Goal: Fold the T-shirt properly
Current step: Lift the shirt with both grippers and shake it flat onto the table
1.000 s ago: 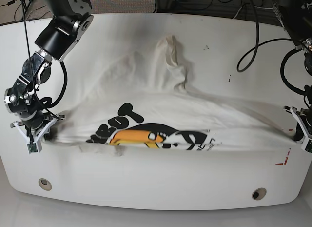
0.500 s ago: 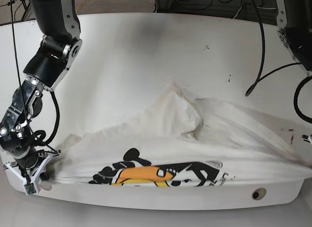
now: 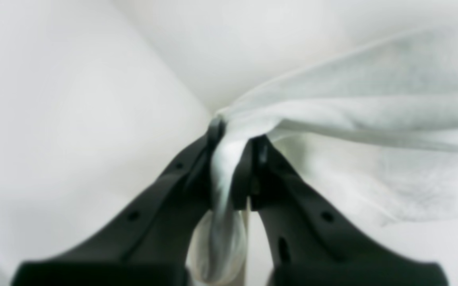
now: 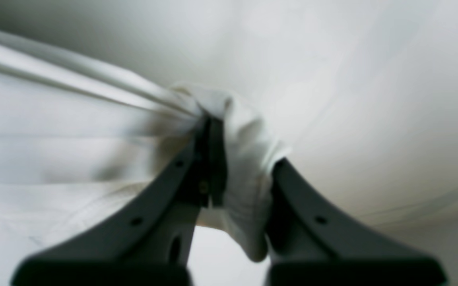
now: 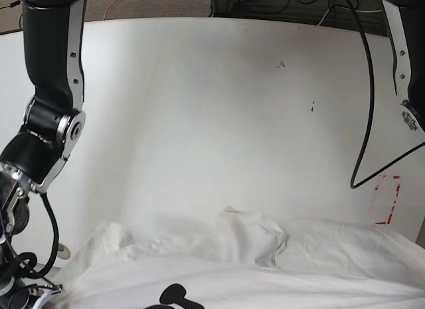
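Observation:
The cream T-shirt point(image 5: 252, 256) is held up between my grippers over the near side of the white table point(image 5: 199, 109). Only a bit of its black print point(image 5: 174, 296) shows at the bottom of the base view. In the left wrist view my left gripper point(image 3: 235, 139) is shut on a pinched fold of the T-shirt point(image 3: 372, 99), which stretches away to the right. In the right wrist view my right gripper point(image 4: 241, 147) is shut on a bunched edge of the T-shirt point(image 4: 74, 139), pulled taut to the left. The base view shows both arms; both grippers are below its frame.
A red tape mark point(image 5: 387, 199) sits on the table at the right. A black cable point(image 5: 362, 123) hangs over the right side. Small dark specks point(image 5: 312, 108) dot the tabletop. More cables lie on the floor behind the far edge.
Both grippers have raised the T-shirt and brought it toward the near edge. It has slid down the base view, so its print is almost out of frame and much bare table shows behind it.

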`<state>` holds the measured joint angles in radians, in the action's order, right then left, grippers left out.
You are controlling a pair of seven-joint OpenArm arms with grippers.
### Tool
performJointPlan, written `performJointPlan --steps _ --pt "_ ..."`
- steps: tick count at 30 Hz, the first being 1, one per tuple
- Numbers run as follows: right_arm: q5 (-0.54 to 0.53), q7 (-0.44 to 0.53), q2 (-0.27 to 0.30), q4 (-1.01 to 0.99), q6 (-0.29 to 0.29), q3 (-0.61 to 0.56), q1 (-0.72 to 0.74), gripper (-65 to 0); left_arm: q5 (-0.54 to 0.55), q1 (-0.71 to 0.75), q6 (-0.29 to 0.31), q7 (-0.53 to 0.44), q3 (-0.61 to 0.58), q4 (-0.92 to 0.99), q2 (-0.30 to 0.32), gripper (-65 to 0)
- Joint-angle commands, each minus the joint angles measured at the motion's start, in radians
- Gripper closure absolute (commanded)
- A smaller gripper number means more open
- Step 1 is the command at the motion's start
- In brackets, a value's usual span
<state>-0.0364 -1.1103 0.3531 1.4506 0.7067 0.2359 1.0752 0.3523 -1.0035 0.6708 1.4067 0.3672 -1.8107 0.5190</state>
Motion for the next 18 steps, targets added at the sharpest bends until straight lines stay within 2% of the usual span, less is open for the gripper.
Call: performJointPlan --steps 1,5,9,14,18 --pt "0.01 0.016 0.033 -0.015 -0.009 -0.027 0.089 -1.3 -0.02 -0.065 -0.003 -0.01 -0.006 -0.008 0.016 0.0" --pt "0.011 -0.009 0.036 -0.015 -0.009 -0.037 0.107 -1.3 -0.02 -0.065 -0.003 -0.01 -0.014 -0.013 0.016 0.0" --pt "0.011 -0.037 0.047 -0.004 -0.009 -0.034 0.079 -1.3 -0.017 -0.007 -0.001 -0.01 -0.009 -0.014 0.016 0.0" --pt "0.0 -0.047 0.067 0.072 -0.009 0.021 -0.08 -1.3 -0.017 0.114 0.004 -0.01 -0.001 -0.042 0.016 0.0" --pt "0.0 -0.05 0.067 0.152 -0.009 0.07 -0.254 -1.3 -0.016 0.269 0.004 -0.01 0.049 -0.093 0.014 0.0"
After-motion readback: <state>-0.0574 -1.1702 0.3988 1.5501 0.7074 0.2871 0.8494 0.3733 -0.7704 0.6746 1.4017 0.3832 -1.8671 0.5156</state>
